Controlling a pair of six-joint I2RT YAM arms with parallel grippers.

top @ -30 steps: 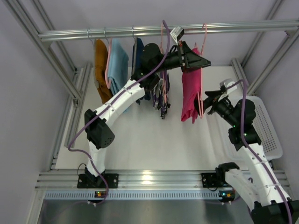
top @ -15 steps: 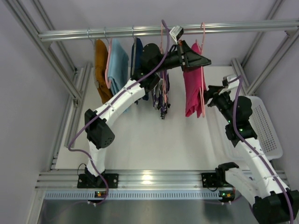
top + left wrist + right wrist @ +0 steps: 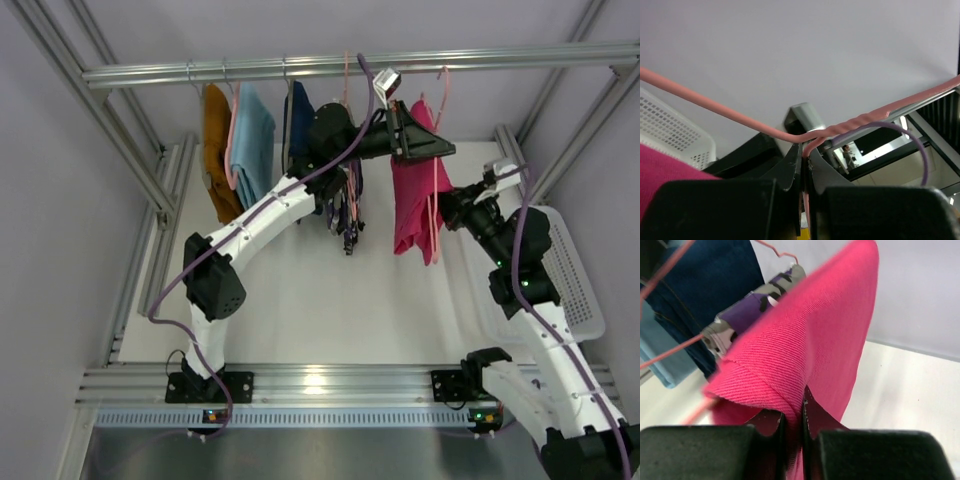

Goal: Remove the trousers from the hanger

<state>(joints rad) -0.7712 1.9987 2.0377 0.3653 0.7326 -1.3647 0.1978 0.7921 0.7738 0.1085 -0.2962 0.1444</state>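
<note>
The magenta-pink trousers (image 3: 410, 200) hang folded over a pink wire hanger (image 3: 439, 85) below the rail. My left gripper (image 3: 446, 150) is shut on that hanger's wire (image 3: 740, 117) just under its twisted neck, the wire pinched between the fingertips (image 3: 805, 150). From the right, my right gripper (image 3: 447, 207) is shut on a fold of the pink trousers (image 3: 820, 335), with cloth squeezed between its jaws (image 3: 802, 400). The dark navy patterned trousers (image 3: 345, 205) hang to the left and show purple, white and black print (image 3: 747, 310) in the right wrist view.
An aluminium rail (image 3: 300, 68) carries an orange garment (image 3: 218, 150), a light blue one (image 3: 252, 140) and a dark blue one (image 3: 297, 118). A white perforated basket (image 3: 572, 270) stands at the right, behind my right arm. Frame posts run along both sides.
My right gripper moved up to the pink trousers and went from open to shut on the cloth. The left gripper, holding the hanger, dipped slightly lower.
</note>
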